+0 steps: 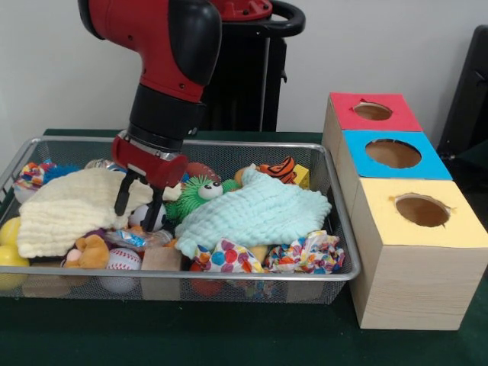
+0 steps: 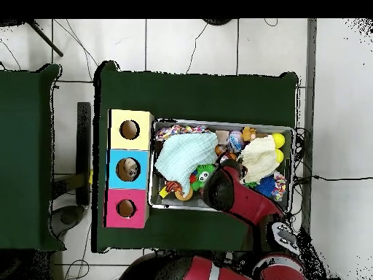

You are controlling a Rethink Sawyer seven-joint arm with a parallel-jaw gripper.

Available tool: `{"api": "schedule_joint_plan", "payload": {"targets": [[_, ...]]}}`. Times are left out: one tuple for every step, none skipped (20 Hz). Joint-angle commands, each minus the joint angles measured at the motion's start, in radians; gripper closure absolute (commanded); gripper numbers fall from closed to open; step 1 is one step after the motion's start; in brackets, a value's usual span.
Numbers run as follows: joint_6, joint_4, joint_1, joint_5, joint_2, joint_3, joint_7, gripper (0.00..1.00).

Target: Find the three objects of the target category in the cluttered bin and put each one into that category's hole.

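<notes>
A wire mesh bin [image 1: 335, 206] holds a heap of toys and cloths. My gripper [image 1: 136, 219] reaches down into its left half, between a pale yellow cloth [image 1: 69, 206] and a green fuzzy toy with big eyes [image 1: 194, 194]. Its black fingers [image 1: 122, 194] stand open, astride something small and white in the clutter. A mint green cloth [image 1: 255, 213] covers the bin's middle. To the right stand three wooden boxes with holes: red top [image 1: 374, 111], blue top [image 1: 393, 154], yellow top [image 1: 422, 210]. In the overhead view the arm [image 2: 222, 188] hides the gripper.
Around the gripper lie a baseball [image 1: 122, 261], a small tan plush [image 1: 90, 252], a wooden block [image 1: 162, 259], yellow balls [image 1: 9, 244], a tiger toy [image 1: 280, 168] and colourful crinkled wrappers [image 1: 305, 253]. The overhead view shows the bin [image 2: 291, 131] beside the boxes [image 2: 130, 130].
</notes>
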Motion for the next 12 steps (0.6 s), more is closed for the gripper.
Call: {"api": "schedule_joint_plan", "payload": {"targets": [[-0.03, 0.054, -0.002, 0.055, 0.007, 0.08, 0.249, 0.0], [-0.027, 0.052, -0.005, 0.052, 0.005, 0.085, 0.246, 0.0], [-0.022, 0.054, -0.013, 0.044, -0.002, 0.095, 0.244, 0.0], [-0.017, 0.056, -0.021, 0.036, -0.008, 0.106, 0.242, 0.0], [-0.012, 0.061, -0.031, 0.027, -0.019, 0.121, 0.241, 0.0], [-0.004, 0.066, -0.034, 0.025, -0.028, 0.127, 0.241, 0.0], [0.005, 0.071, -0.031, 0.027, -0.042, 0.128, 0.241, 0.0], [0.015, 0.076, -0.026, 0.031, -0.051, 0.126, 0.24, 0.0], [0.035, 0.08, -0.013, 0.045, -0.065, 0.115, 0.239, 0.0], [0.047, 0.08, -0.004, 0.053, -0.073, 0.108, 0.237, 0.0], [0.062, 0.081, 0.009, 0.064, -0.083, 0.098, 0.235, 0.0], [0.068, 0.08, 0.015, 0.069, -0.087, 0.094, 0.234, 0.0]]}}
